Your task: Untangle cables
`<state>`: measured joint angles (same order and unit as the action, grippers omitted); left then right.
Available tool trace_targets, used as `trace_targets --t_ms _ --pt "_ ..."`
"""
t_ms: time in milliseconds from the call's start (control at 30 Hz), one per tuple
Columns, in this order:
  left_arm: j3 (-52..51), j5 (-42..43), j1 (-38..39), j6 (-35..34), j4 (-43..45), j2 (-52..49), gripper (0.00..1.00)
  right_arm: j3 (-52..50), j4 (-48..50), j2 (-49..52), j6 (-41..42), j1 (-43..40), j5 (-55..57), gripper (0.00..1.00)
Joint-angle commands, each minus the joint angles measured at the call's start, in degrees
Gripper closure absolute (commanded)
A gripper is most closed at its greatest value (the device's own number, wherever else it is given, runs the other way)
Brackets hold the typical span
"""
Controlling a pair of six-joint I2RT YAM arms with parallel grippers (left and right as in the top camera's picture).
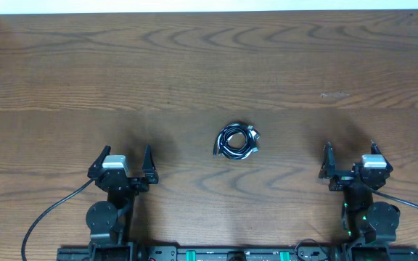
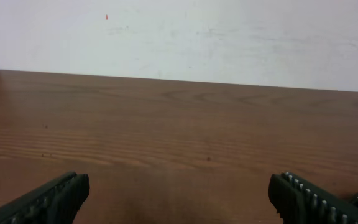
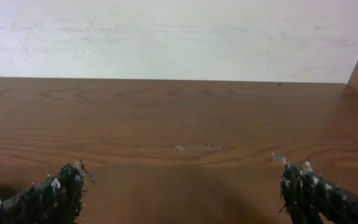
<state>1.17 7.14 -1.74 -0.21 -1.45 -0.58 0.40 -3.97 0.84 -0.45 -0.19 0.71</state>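
While both arms sit at the near edge, I see the cables [image 1: 238,141] lying in one tight coil on the wooden table [image 1: 194,65], centred between them and a little farther out. Left gripper [image 1: 128,152]: jaws wide, gripping nothing. Right gripper [image 1: 350,148]: likewise wide, empty.

No legible txt, labels or nos. in any view.

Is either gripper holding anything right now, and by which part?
Nothing is held. The left gripper and right gripper are open; the cables lie untouched on the table.
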Motion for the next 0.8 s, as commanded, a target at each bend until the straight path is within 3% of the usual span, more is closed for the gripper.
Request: trace_targets --t_ms 0,167,267,533,667,767 --pt "-0.90 5.01 -0.02 -4.85 -1.81 0.35 0.02 -0.09 -0.20 -0.46 0.59 0.33 0.63 0.01" --pt "-0.90 29.62 0.59 -27.43 -0.85 0.35 0.02 -0.09 -0.20 -0.46 0.59 0.33 0.63 0.01" --pt "-0.90 34.07 0.57 -34.88 -0.81 0.35 0.02 -0.09 -0.20 -0.46 0.59 0.33 0.63 0.01" --pt "2.51 32.06 0.42 -35.04 23.04 0.24 0.02 -0.09 -0.20 -0.46 0.59 0.33 0.63 0.01" --pt "12.22 30.80 0.42 -30.40 16.72 -2.38 0.02 -0.09 -0.20 -0.46 0.59 0.33 0.63 0.01" --pt "23.12 30.77 0.42 -25.57 1.73 -8.24 0.02 -0.09 -0.20 -0.46 0.59 0.33 0.63 0.01"
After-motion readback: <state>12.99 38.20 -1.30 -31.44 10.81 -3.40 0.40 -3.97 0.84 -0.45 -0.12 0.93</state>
